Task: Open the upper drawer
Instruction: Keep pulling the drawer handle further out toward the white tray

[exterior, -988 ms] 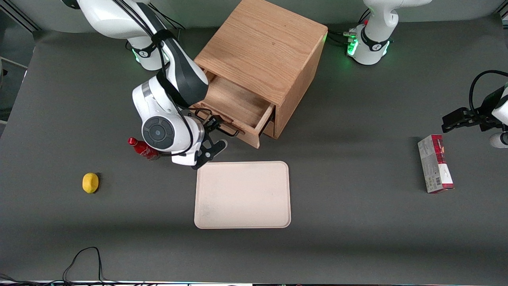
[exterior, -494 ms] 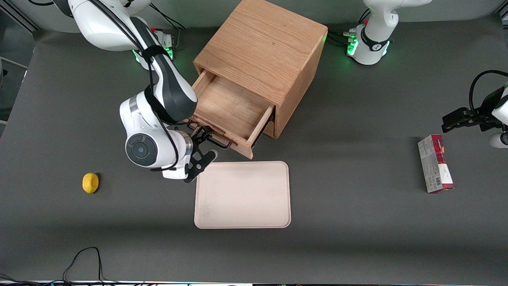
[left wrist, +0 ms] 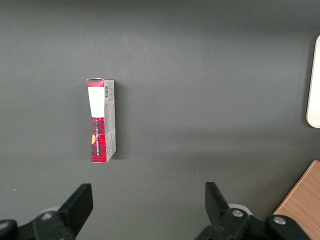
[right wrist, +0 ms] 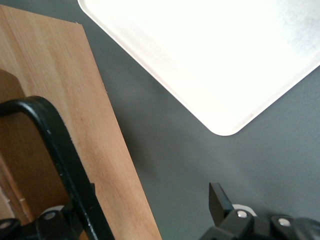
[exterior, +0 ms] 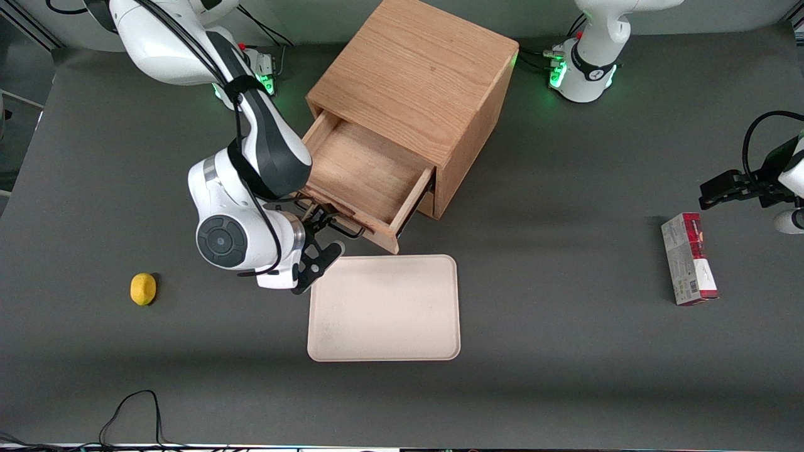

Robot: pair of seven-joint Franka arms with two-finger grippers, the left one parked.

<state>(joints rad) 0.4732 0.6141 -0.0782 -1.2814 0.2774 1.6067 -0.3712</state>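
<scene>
The upper drawer [exterior: 364, 169] stands pulled well out of the oak cabinet [exterior: 414, 69], and its bare wooden inside shows. Its dark bar handle [exterior: 342, 227] runs along the drawer front [right wrist: 75, 100], on the side nearer the front camera. My right gripper [exterior: 323, 227] is at that handle. In the right wrist view the gripper [right wrist: 135, 220] is open: the handle bar [right wrist: 60, 155] lies close by one finger, and the other fingertip [right wrist: 216, 200] stands far apart over the grey table. The lower drawer is mostly hidden under the upper one.
A pale tray [exterior: 383, 307] lies just in front of the drawer, nearer the front camera, its corner [right wrist: 210, 55] close to my gripper. A yellow lemon [exterior: 143, 289] sits toward the working arm's end. A red box [exterior: 688, 258] lies toward the parked arm's end.
Over the last second the upper drawer slid farther out as my gripper drew toward the front camera. A red bottle seen earlier is now hidden by the arm. Lately my gripper and the drawer moved.
</scene>
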